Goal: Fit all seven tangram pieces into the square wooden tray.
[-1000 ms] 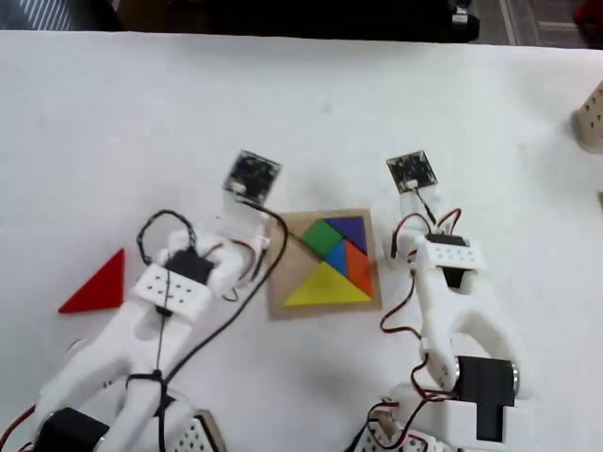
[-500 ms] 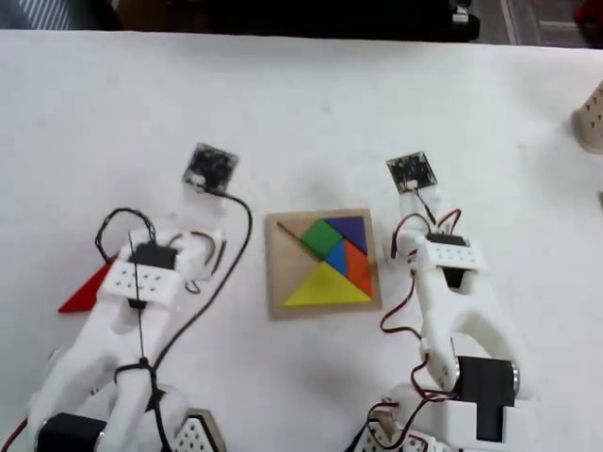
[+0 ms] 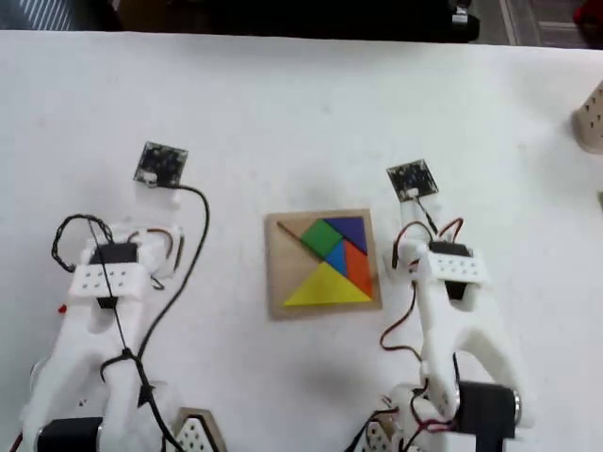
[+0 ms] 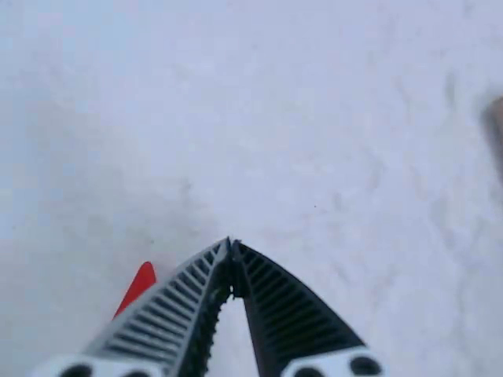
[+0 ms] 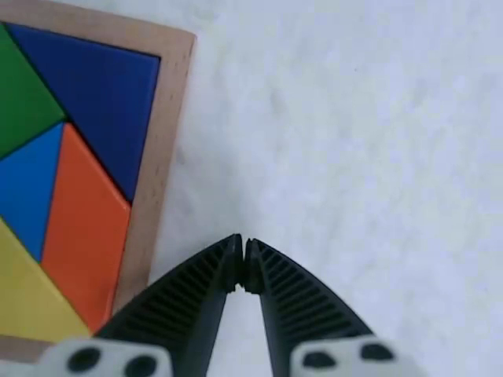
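Observation:
The square wooden tray lies mid-table holding green, dark blue, orange, small blue and yellow pieces; its left part is bare wood. A red triangle lies on the cloth beside my left gripper, which is shut and holds nothing. In the high view the left arm covers that triangle except for a sliver. My right gripper is shut and empty, just off the tray's right rim beside the orange piece.
White cloth covers the table. A beige perforated object stands at the far right edge. Black cable loops hang off the left arm. A perforated base plate sits at the near edge between the arms.
The left arm has swung left, away from the tray's left side, and now stands over the red triangle. The right arm has hardly moved.

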{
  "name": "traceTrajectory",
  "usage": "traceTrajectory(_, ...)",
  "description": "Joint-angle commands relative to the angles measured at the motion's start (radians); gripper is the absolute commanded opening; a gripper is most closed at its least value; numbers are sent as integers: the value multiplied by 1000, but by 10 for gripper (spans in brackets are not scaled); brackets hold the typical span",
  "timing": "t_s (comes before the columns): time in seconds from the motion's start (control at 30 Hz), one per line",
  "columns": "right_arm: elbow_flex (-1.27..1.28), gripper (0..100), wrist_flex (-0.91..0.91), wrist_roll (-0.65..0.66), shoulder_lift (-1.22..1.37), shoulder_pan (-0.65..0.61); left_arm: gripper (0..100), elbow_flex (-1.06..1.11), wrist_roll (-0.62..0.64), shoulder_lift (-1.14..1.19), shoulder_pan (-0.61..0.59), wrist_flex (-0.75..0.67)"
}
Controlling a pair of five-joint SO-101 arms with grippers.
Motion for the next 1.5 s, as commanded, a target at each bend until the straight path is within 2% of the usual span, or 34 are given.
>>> traceTrajectory(0.0,72,18,-42,12,-131,-8,24,-5,-5,-31,-48,-61)
traceTrajectory(0.1,135,18,-67,12,-193,-4,24,26,-3,-35,-90,-123)
traceTrajectory(0.23,160,18,-104,12,-211,-4,81,29,-3,-39,-183,-66)
traceTrajectory(0.4,161,18,-107,12,-211,-5,190,46,-12,-33,-414,75)
traceTrajectory(0.47,161,18,-108,14,-211,-8,209,86,-12,-39,-506,48)
traceTrajectory(0.53,161,18,-108,14,-211,-8,213,121,-12,-39,-542,-2)
traceTrajectory(0.8,161,18,-108,14,-211,-8,214,144,-18,-39,-541,-28)
traceTrajectory(0.93,161,18,-108,14,-209,-8,214,144,-195,-41,-495,11)
traceTrajectory(1.1,169,18,-111,14,-209,-8,220,141,-301,-41,-455,23)
traceTrajectory(1.3,183,18,-139,14,-209,-10,290,147,-486,-31,-460,25)
traceTrajectory(1.47,187,18,-159,14,-209,-10,299,222,-666,-31,-472,-52)
